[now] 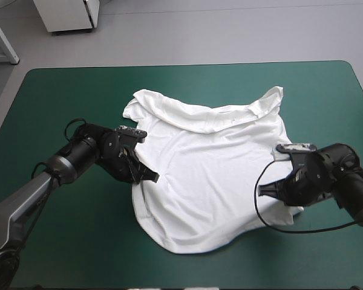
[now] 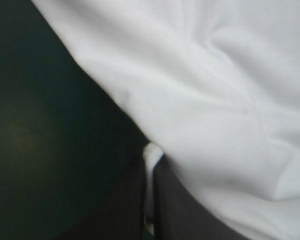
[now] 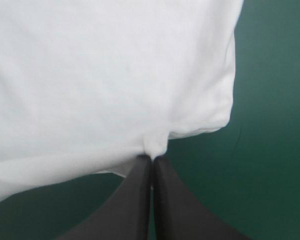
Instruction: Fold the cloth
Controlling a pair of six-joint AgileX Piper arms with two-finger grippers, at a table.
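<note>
The white T-shirt (image 1: 212, 163) lies spread, somewhat rumpled, in the middle of the table, with its collar end folded over toward the far edge. My left gripper (image 1: 144, 176) is at the shirt's left edge, shut on a pinch of the cloth (image 2: 151, 160) that shows between its black fingers (image 2: 125, 205). At the shirt's right edge my right gripper (image 1: 271, 191) is shut on the T-shirt too; a small fold of the hem (image 3: 155, 142) bunches at its fingertips (image 3: 140, 170). In both wrist views the T-shirt (image 2: 215, 100) (image 3: 110, 80) stretches ahead of the gripper.
Teal-green cover (image 1: 60, 96) surrounds the shirt on every side. The shirt's near edge (image 1: 187, 248) lies not far from the table's front edge.
</note>
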